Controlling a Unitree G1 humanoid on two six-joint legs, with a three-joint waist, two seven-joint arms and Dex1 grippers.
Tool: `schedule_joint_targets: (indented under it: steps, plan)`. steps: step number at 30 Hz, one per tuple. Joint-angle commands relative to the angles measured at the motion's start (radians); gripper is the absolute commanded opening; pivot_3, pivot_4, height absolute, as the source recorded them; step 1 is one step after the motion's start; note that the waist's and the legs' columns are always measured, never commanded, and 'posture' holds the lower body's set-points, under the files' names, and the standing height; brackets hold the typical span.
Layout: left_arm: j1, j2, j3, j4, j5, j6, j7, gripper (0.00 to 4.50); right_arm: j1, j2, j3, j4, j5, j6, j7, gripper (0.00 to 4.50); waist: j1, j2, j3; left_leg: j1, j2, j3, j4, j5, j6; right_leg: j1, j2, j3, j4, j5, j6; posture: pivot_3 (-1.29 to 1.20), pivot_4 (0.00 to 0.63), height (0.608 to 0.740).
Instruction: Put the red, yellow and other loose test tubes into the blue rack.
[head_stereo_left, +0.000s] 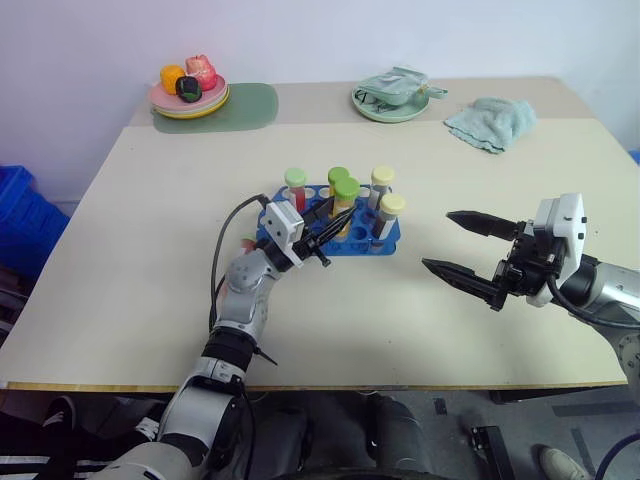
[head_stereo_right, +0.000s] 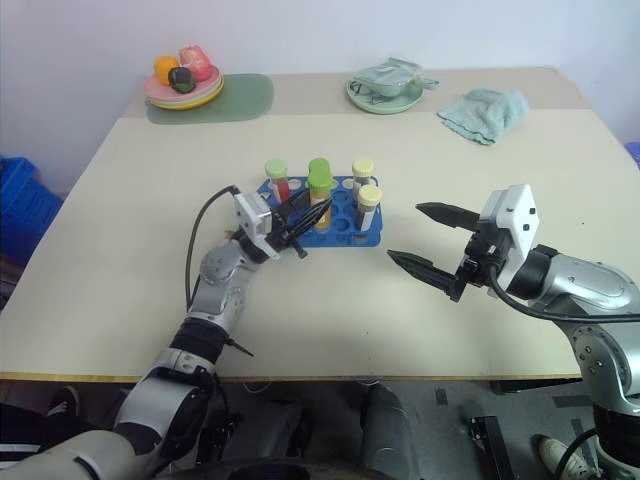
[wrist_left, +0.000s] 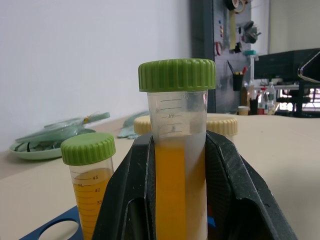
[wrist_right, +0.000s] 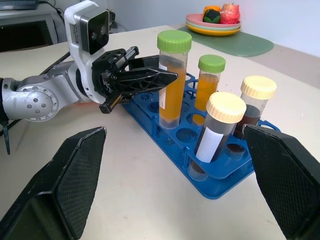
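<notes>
The left gripper (wrist_right: 150, 77) is clamping its jaws on a yellow tube (wrist_right: 172, 80), seating it upright in the rack (wrist_right: 200, 165) mid-table, while the right gripper (head_stereo_left: 465, 245) is waiting wide-jawed nearby.

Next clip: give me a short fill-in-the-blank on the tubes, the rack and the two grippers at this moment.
1. The left gripper is shut on a tube with a ____ cap.
2. The liquid in that tube is ____.
3. The rack holding the tubes is ____.
4. The right gripper has its jaws ____ and holds nothing.

Missing words: green; yellow; blue; open
</notes>
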Motion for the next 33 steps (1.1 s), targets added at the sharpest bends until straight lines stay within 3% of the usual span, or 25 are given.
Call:
schedule_joint_targets:
  steps: [1,24,31,32,33]
  plan:
    - [-0.003,-0.004,0.013,-0.013,-0.003,-0.001,-0.004,0.77,-0.001,-0.015,-0.045,-0.039,0.004,-0.015,0.0,4.5,0.0,0.0,0.0,0.0,0.0,0.0,0.0,0.0,0.0,0.0,0.0,0.0,0.0,0.0,0.0,0.0,0.15,0.74]
    - [-0.026,-0.002,0.058,0.042,-0.02,0.025,-0.018,0.77,0.025,-0.01,-0.059,-0.043,-0.01,-0.02,0.0,4.5,-0.001,0.0,0.0,0.0,0.0,0.0,0.0,0.0,0.0,0.0,0.0,0.0,0.0,0.0,0.0,0.0,0.15,0.74]
    - [-0.013,0.005,0.058,0.012,-0.019,0.019,-0.024,4.09,0.027,-0.004,-0.055,-0.032,-0.025,-0.03,0.004,4.5,-0.001,0.0,0.0,0.0,0.0,0.0,0.0,0.0,0.0,0.0,0.0,0.0,0.0,0.0,0.0,0.0,0.15,0.74]
    - [-0.011,0.007,0.057,0.005,-0.021,0.022,-0.027,4.47,0.024,-0.003,-0.052,-0.032,-0.026,-0.031,0.002,4.5,-0.001,0.0,0.0,0.0,0.0,0.0,0.0,0.0,0.0,0.0,0.0,0.0,0.0,0.0,0.0,0.0,0.15,0.74]
    - [-0.008,0.008,0.057,-0.003,-0.025,0.028,-0.032,4.47,0.021,-0.001,-0.049,-0.031,-0.027,-0.032,0.0,4.5,-0.001,0.0,0.0,0.0,0.0,0.0,0.0,0.0,0.0,0.0,0.0,0.0,0.0,0.0,0.0,0.0,0.15,0.74]
